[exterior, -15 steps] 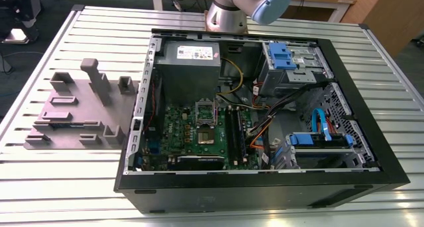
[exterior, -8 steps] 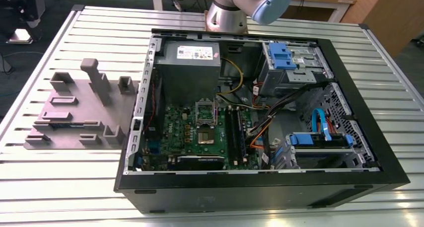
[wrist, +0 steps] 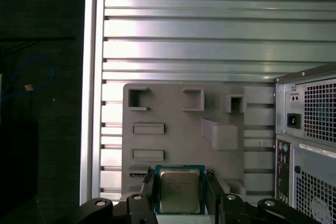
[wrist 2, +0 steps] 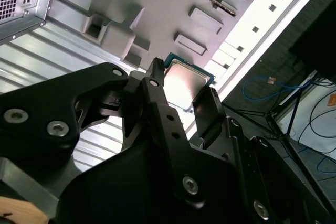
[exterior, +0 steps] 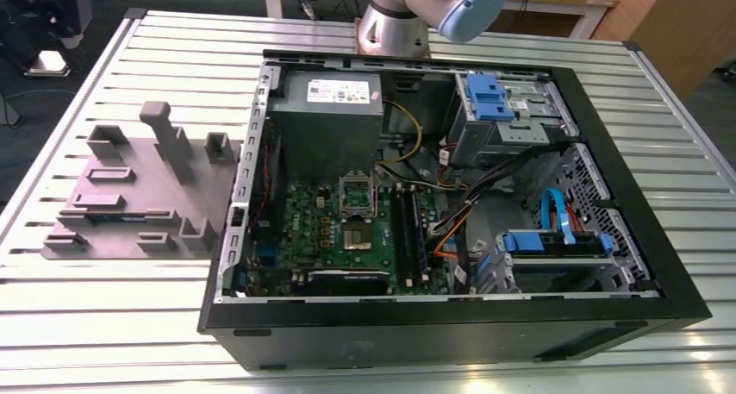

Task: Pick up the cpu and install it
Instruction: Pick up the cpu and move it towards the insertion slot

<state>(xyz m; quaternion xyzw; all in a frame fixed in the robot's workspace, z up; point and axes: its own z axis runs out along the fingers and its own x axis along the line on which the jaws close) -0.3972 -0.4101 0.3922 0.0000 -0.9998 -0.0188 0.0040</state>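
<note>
Over grey tray [wrist: 173,145]: gripper [wrist: 180,186] clamps cpu [wrist: 179,192]; open case [exterior: 460,325] holds motherboard [exterior: 305,213].

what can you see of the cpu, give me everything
The cpu is a small flat square chip with a shiny silver-grey metal top, set on a thin blue-green board that shows as a rim around it. In both wrist views it sits between the fingers of the gripper, which press on two opposite edges, so it looks held, with its top face toward the cameras. Beyond it lie the grey holder tray and the slatted metal table; it appears to hang clear of both.
</note>
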